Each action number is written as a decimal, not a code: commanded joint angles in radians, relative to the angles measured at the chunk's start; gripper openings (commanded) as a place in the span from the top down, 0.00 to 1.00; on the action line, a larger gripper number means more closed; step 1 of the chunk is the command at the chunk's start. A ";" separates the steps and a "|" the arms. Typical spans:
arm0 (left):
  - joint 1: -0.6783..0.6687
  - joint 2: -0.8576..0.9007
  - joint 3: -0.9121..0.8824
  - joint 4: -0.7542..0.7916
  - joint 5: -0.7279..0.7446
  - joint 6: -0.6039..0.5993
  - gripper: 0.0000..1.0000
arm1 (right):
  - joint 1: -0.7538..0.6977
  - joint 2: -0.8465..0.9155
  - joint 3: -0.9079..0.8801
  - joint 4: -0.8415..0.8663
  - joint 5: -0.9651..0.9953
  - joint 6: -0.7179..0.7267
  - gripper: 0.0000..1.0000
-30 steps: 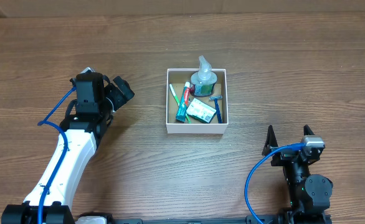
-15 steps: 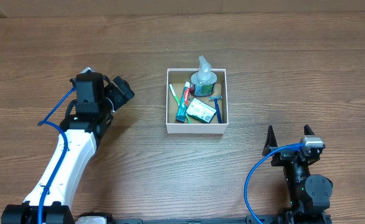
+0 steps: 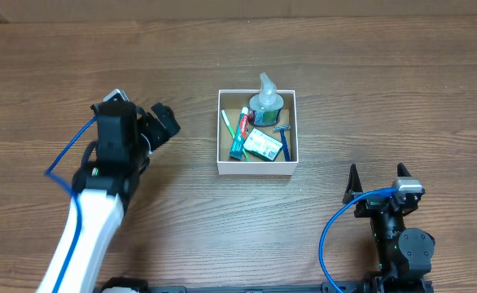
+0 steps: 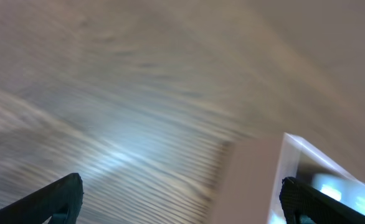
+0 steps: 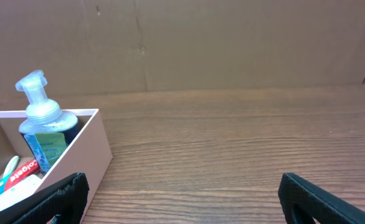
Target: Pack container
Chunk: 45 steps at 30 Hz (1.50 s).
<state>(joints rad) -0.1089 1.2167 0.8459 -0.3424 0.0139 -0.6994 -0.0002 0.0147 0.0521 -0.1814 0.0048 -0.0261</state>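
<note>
The container (image 3: 257,168), a small square white-walled box, stands mid-table. It holds a clear pump bottle (image 3: 265,101), a toothpaste tube (image 3: 240,135), a green toothbrush (image 3: 228,124), a small green packet (image 3: 263,144) and a blue razor (image 3: 284,140). My left gripper (image 3: 159,122) is open and empty, left of the container; its blurred wrist view shows the container's wall (image 4: 251,180) between the open fingers (image 4: 181,202). My right gripper (image 3: 377,183) is open and empty near the front right. Its wrist view shows the container (image 5: 86,146) and the bottle (image 5: 40,118) at the left, with the fingers (image 5: 182,199) wide apart.
A brown cardboard wall (image 5: 232,43) stands behind the table's far edge. Blue cables run along both arms (image 3: 67,155) (image 3: 336,228). Bare wood table (image 3: 385,98) surrounds the container.
My left arm has shifted and swung slightly, and its wrist view is motion-blurred. The right arm and the container's contents have not moved.
</note>
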 commanded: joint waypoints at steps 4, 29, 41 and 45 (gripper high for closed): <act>-0.114 -0.491 0.006 -0.076 0.005 0.019 0.00 | 0.000 -0.012 -0.002 0.003 0.003 -0.005 0.00; 0.039 -1.212 0.005 -0.475 -0.225 0.076 0.00 | 0.000 -0.012 -0.002 0.003 0.003 -0.005 0.00; 0.039 -1.213 -0.086 -0.573 -0.224 0.076 0.00 | 0.000 -0.012 -0.002 0.003 0.003 -0.005 0.00; 0.039 -1.213 -0.130 -0.573 -0.224 0.076 0.00 | 0.000 -0.012 -0.002 0.003 0.003 -0.005 0.00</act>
<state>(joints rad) -0.0765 0.0174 0.7528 -0.9146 -0.1963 -0.6464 0.0002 0.0147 0.0521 -0.1818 0.0048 -0.0265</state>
